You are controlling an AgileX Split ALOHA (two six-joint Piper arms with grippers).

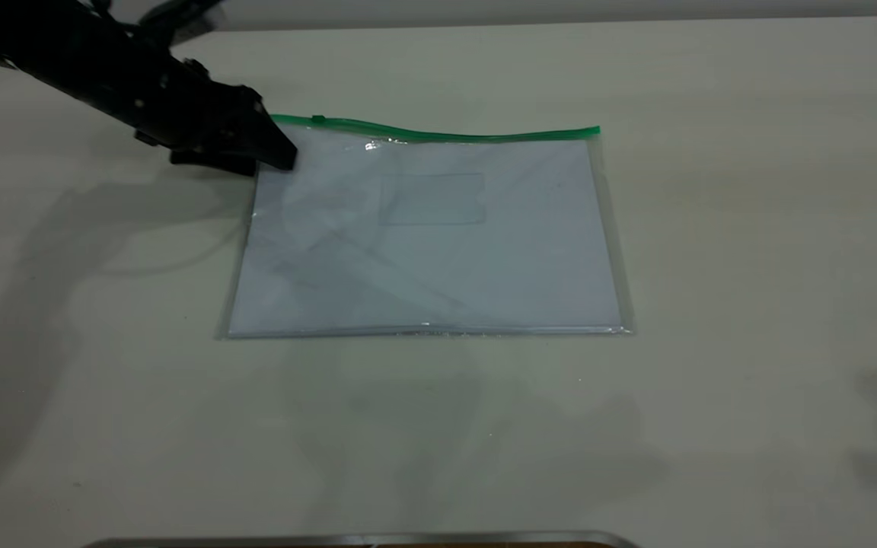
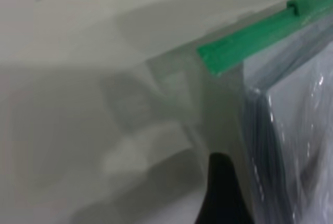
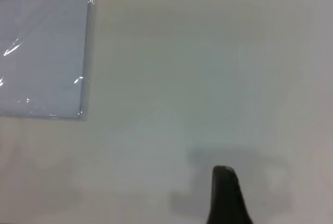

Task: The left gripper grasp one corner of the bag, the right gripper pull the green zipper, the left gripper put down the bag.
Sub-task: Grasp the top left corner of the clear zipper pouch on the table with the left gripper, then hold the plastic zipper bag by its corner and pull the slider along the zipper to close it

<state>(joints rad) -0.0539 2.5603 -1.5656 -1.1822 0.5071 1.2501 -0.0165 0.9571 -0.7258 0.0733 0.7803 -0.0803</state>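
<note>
The bag (image 1: pixel 438 251) lies flat on the table (image 1: pixel 751 304), its far left corner by the green zipper (image 1: pixel 454 135) met by the left gripper (image 1: pixel 275 156), which is open, presumably for anchoring.

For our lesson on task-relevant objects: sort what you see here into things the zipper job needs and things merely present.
Needed:
left gripper, at the bag's far left corner
bag, lying on the table
green zipper
right gripper, off to the side above bare table

Merely present:
table
metal-edged object at the near table edge
</note>
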